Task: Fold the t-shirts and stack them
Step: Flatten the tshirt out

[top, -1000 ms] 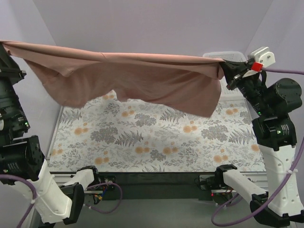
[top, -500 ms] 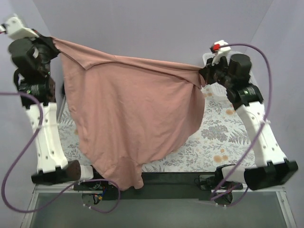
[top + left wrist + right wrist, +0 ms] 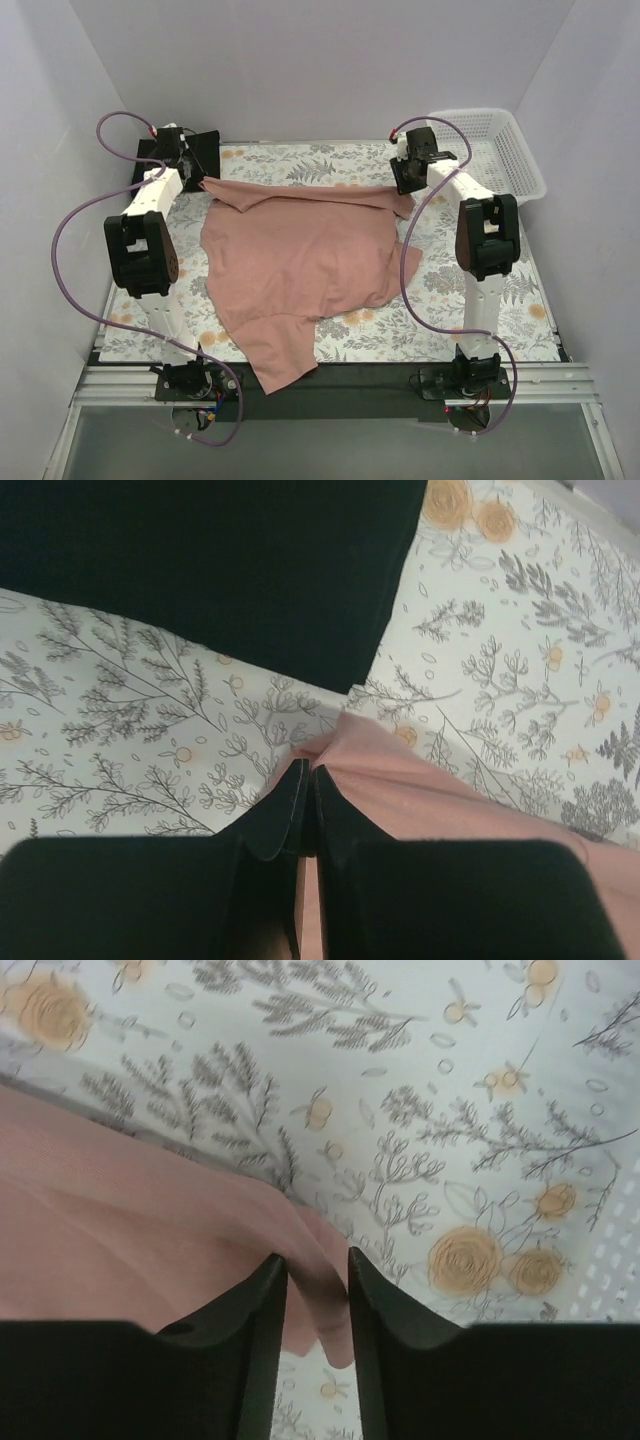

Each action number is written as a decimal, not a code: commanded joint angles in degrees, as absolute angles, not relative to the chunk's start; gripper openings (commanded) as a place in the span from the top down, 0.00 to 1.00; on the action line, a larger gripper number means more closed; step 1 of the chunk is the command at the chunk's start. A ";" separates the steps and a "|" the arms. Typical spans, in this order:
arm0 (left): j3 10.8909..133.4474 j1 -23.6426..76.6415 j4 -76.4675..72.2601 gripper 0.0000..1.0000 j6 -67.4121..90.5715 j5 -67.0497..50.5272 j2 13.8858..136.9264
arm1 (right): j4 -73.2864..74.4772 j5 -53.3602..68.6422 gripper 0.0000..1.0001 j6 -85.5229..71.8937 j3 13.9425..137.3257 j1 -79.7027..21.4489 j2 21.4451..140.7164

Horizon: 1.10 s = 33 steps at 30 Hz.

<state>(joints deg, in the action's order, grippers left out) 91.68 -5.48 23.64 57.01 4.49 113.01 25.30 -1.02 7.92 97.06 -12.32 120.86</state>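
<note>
Basket sits right of the pink shirt. Stretched forward, my left jaws pinch its corner; my right jaws gape around its edge.

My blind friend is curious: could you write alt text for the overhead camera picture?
A dusty pink cloth t-shirt lies spread, wrinkled, on a floral-patterned table cloth. The left gripper and right gripper are at its far corners; a white plastic lattice basket sits far right.

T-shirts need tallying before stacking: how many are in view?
2. The pink t-shirt lies spread across the middle of the floral cloth; the black t-shirt lies at its far left corner. More could lie under the pink one.
</note>
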 commanded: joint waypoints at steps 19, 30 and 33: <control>84.73 -5.98 14.41 1.00 59.33 13.89 103.01 | 21.62 -6.59 0.37 -7.73 66.47 -16.52 97.83; 79.45 -5.98 13.27 1.00 59.24 14.33 98.44 | 23.47 -10.81 0.48 -9.31 57.49 -17.23 97.74; 79.10 -5.89 13.18 1.00 58.54 14.85 98.61 | 26.10 -10.81 0.79 -10.89 53.36 -17.23 95.12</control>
